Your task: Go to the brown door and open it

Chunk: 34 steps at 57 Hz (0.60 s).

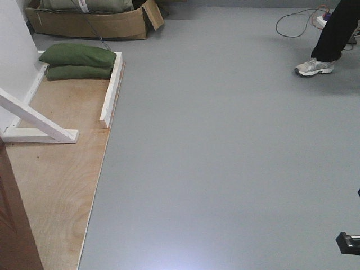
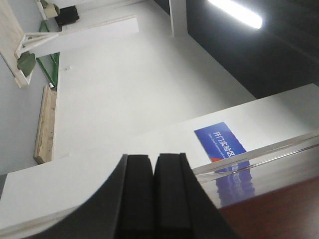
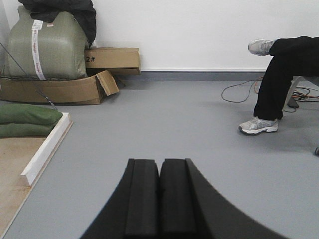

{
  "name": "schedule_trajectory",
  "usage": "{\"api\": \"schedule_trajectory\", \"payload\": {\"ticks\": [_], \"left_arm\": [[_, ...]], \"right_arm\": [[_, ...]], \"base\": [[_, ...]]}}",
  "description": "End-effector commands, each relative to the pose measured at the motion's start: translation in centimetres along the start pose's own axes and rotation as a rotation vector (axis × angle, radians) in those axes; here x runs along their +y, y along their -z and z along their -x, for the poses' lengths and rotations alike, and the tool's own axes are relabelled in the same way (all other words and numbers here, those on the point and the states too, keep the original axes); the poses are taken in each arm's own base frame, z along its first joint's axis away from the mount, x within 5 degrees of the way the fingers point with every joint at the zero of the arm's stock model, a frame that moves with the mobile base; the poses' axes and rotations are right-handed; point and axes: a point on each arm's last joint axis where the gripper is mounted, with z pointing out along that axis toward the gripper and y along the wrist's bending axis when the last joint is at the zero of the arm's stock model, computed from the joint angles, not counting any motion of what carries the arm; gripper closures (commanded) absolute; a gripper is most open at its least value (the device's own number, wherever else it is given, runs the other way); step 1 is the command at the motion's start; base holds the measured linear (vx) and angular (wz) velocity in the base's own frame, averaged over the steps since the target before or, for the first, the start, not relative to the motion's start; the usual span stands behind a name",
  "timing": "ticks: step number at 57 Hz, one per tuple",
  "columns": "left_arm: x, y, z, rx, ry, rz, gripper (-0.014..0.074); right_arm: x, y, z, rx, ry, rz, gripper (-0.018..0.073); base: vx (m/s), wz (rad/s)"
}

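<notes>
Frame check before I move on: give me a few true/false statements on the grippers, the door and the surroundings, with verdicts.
1. The left gripper and right gripper are both shut and hold nothing. True.
2. The brown door fills the middle of the front view. False: only its edge shows, in the lower left corner.
3. Two green sandbags lie stacked on the plywood base. True.
4. The wall sign is red. False: it is blue with white characters.
5. A person in black trousers sits at the right. True.

The left claw (image 2: 153, 164) was matte black: two flat, square-ended rubbery pads (image 2: 138, 189) meeting along a thin seam, backed by smooth curved shells flaring outward. The right claw (image 3: 160, 169) looked identical, with the same dark pads (image 3: 143, 199) and sweeping black shells.
</notes>
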Motion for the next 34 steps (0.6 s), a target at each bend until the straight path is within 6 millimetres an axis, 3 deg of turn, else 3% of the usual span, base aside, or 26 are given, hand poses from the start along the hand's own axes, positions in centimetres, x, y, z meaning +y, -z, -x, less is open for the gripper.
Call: {"api": "schedule_trajectory", "payload": {"ticks": [1, 18, 34], "left_arm": [[-2.0, 0.4, -1.1, 0.173, -0.010, -0.145, 0.0603], [-3.4, 1.8, -2.9, 0.455, -0.005, -0.304, 0.0603], [-4.6, 4.6, -5.9, 0.867, -0.025, -0.512, 0.0603]], "right_arm": [[0.0, 0.1, 0.6, -0.087, 0.008, -0.004, 0.0559], [0.0, 0.1, 0.6, -0.087, 0.008, -0.004, 0.0559], [0.0, 0.1, 0.6, -0.087, 0.008, -0.004, 0.0559]], "base": [[0.00, 0.00], [0.00, 0.00], [0.00, 0.00]]}}
